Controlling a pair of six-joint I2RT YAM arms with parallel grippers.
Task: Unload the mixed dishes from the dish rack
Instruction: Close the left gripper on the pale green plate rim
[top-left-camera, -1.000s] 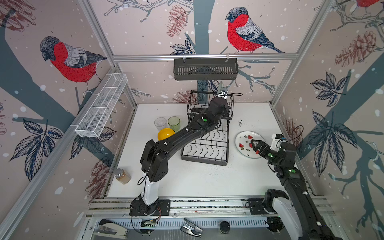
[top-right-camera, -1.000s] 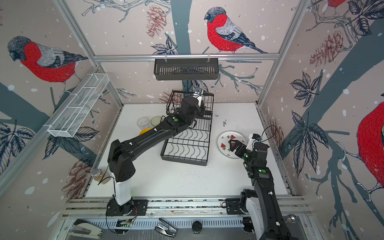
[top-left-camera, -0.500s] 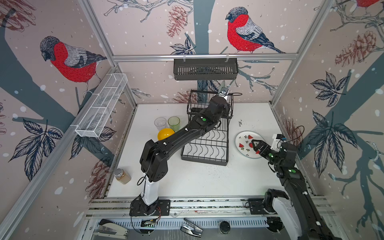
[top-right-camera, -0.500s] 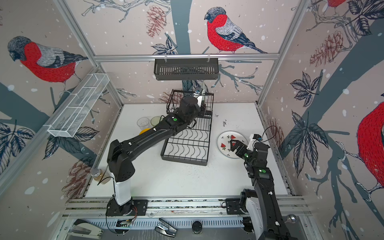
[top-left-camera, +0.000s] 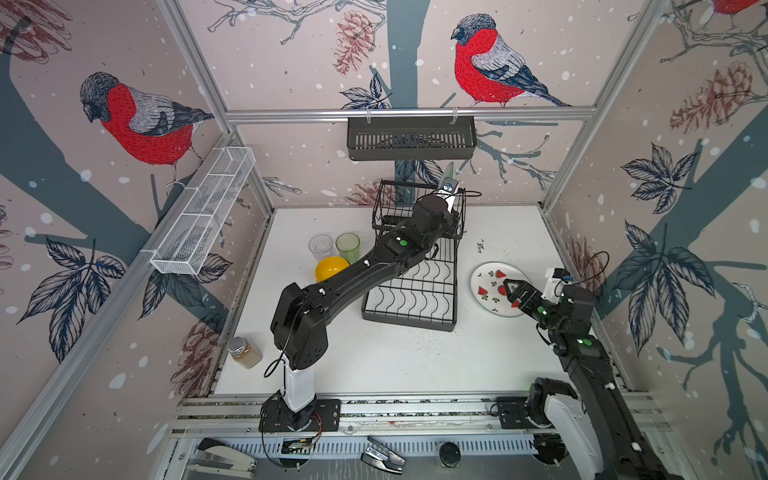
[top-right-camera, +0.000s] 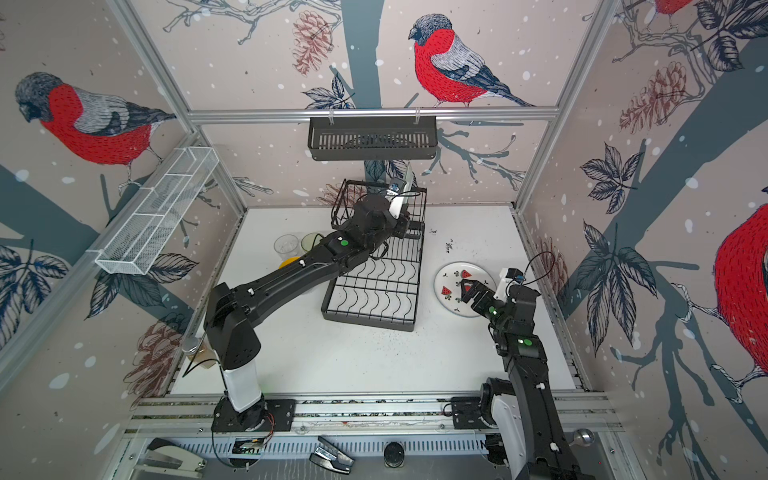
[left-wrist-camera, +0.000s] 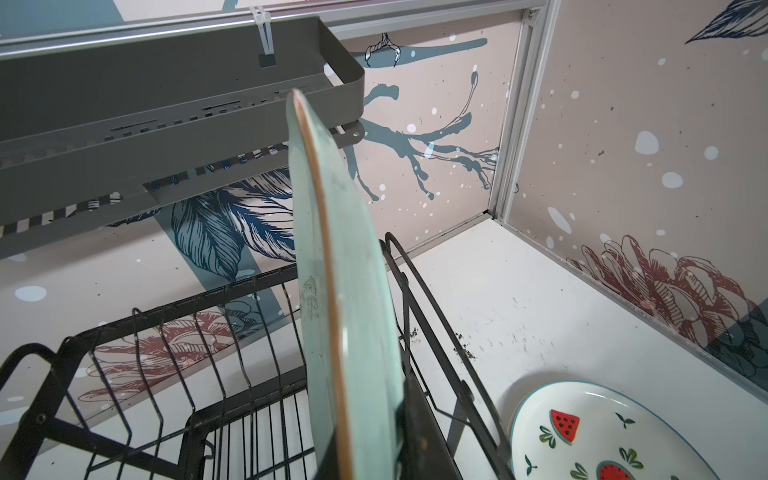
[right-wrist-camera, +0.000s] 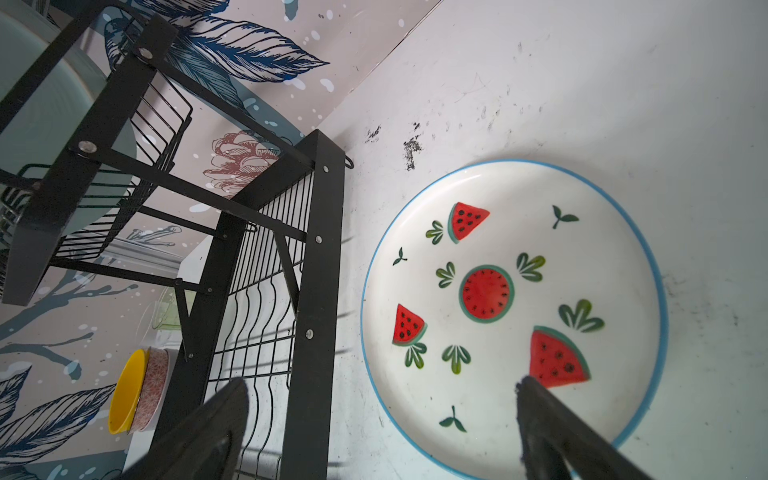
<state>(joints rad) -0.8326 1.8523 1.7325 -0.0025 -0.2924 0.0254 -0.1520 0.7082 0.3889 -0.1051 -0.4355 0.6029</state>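
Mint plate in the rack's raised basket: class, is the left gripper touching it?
Touching. The left wrist view shows the rim of the mint plate sandwiched between the dark fingers of the left gripper, with no visible gap.

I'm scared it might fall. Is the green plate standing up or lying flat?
Standing up on its edge. The mint plate rises edge-on above the dish rack, with the left claw shut on its rim.

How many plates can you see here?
2: a mint plate upright in the dish rack; a watermelon plate flat on the table. Others may be hidden.
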